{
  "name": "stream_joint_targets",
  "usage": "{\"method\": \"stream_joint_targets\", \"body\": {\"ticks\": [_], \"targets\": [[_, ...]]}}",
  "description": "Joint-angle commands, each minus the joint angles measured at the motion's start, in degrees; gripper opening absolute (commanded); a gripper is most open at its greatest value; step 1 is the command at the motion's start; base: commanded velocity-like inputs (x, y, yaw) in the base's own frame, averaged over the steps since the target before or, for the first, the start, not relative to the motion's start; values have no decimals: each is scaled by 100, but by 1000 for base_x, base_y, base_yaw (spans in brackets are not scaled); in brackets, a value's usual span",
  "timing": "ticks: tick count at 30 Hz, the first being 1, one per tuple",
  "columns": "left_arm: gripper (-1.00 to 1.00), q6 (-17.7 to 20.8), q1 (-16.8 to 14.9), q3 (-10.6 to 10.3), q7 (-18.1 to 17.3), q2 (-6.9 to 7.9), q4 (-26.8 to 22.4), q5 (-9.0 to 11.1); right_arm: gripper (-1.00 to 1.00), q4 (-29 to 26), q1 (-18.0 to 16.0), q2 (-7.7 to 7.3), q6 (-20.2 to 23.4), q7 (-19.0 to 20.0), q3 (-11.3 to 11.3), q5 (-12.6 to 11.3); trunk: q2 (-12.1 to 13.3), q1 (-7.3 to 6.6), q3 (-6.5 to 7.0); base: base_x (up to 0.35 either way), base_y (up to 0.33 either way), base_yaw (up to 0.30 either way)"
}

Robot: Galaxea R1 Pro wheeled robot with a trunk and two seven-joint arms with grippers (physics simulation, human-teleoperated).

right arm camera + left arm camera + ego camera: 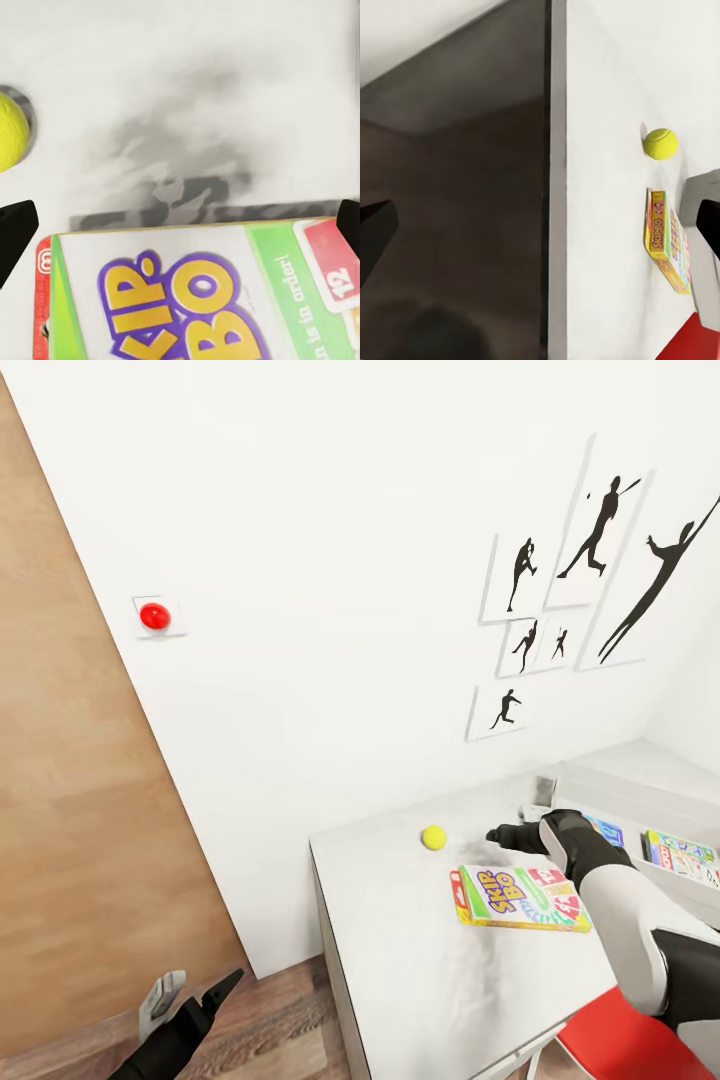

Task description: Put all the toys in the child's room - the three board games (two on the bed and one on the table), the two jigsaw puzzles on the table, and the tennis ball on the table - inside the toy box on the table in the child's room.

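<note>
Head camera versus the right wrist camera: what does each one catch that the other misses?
Head view alone: the round red wall button, black silhouette pictures, white toy box and red chair. Right wrist view alone: close print on the box, reading "is in order" and "12". Both share the small yellow tennis ball, colourful Skip-Bo game box and white table.

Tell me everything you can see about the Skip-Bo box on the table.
The Skip-Bo box is a flat, rectangular game box, apparently cardboard, printed green and yellow with red edges and purple-and-yellow lettering. It lies closed and face up on the white table, apart from the tennis ball. The right claw hovers above its far edge.
</note>
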Motion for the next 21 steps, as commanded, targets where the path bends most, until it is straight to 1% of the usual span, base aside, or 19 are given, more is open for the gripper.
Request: {"method": "stream_joint_targets", "body": {"ticks": [1, 9, 21], "targets": [[100, 43, -2, 8, -4, -3, -5, 36, 100, 6, -12, -2, 17, 36, -40, 60, -11, 4, -11, 0, 0, 0], [100, 43, -2, 5, -3, -10, -5, 36, 100, 35, -29, -24, 0, 33, -34, 58, -11, 4, -28, 0, 0, 0], [100, 41, -2, 3, -3, -17, -5, 36, 100, 42, -34, -31, 23, 47, -19, 58, -11, 4, -117, 0, 0, 0]]}}
